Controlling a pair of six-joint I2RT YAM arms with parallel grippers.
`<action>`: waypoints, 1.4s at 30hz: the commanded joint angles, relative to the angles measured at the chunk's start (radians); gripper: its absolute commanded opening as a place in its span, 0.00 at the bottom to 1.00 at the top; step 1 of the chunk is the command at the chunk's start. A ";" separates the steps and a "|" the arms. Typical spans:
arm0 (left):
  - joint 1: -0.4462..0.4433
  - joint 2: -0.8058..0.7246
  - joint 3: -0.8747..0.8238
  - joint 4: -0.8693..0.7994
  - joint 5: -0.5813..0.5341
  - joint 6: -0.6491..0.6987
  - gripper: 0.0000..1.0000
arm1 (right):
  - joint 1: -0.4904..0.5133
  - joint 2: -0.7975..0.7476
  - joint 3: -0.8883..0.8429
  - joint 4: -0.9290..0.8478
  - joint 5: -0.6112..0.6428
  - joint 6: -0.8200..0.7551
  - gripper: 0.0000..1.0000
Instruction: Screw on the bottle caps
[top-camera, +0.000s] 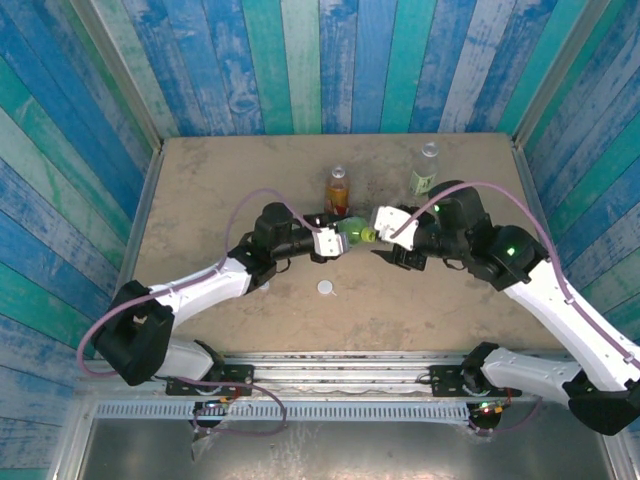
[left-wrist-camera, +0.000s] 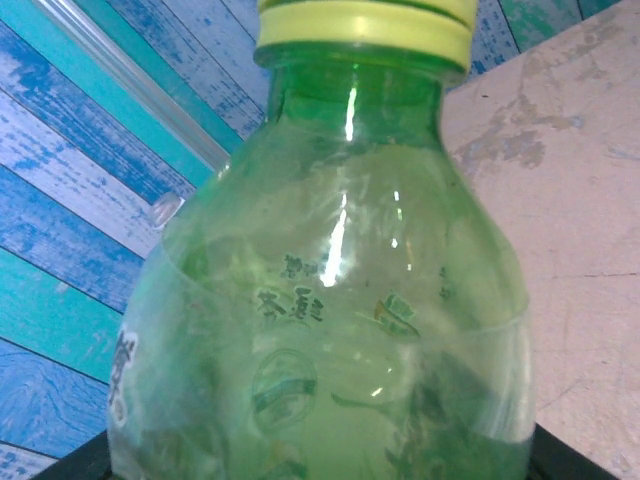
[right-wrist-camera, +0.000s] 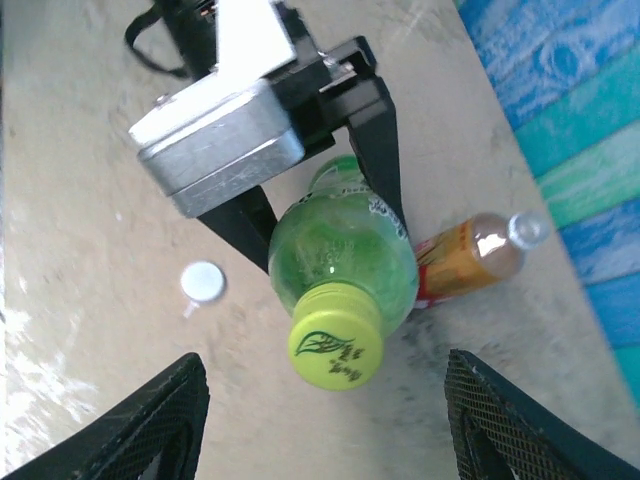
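Note:
My left gripper (top-camera: 335, 240) is shut on the green bottle (top-camera: 352, 235), holding it tilted above the table's middle. In the right wrist view its black fingers (right-wrist-camera: 378, 140) clamp the green bottle (right-wrist-camera: 345, 250) from both sides. A yellow-green cap (right-wrist-camera: 336, 345) sits on the bottle's neck; the left wrist view has it at the top (left-wrist-camera: 365, 30) over the bottle's body (left-wrist-camera: 340, 300). My right gripper (right-wrist-camera: 324, 360) faces the cap with its fingers (right-wrist-camera: 150, 420) wide apart, open and not touching it. In the top view it (top-camera: 385, 225) is just right of the cap (top-camera: 368, 236).
A loose white cap (top-camera: 326, 288) lies on the table in front of the grippers, seen also from the right wrist (right-wrist-camera: 203, 282). The amber bottle with the red label (top-camera: 338, 190) stands just behind the green one. The clear bottle with the green label (top-camera: 425, 172) stands at the back right.

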 joint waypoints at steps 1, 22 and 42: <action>-0.005 -0.049 -0.024 -0.026 0.027 0.016 0.57 | 0.025 0.030 0.036 -0.068 0.069 -0.287 0.65; -0.004 -0.049 -0.019 -0.047 0.039 0.020 0.57 | 0.056 0.125 0.031 -0.069 0.126 -0.326 0.45; -0.004 -0.039 -0.003 -0.028 0.023 0.013 0.57 | 0.015 0.114 -0.011 0.043 0.084 -0.034 0.19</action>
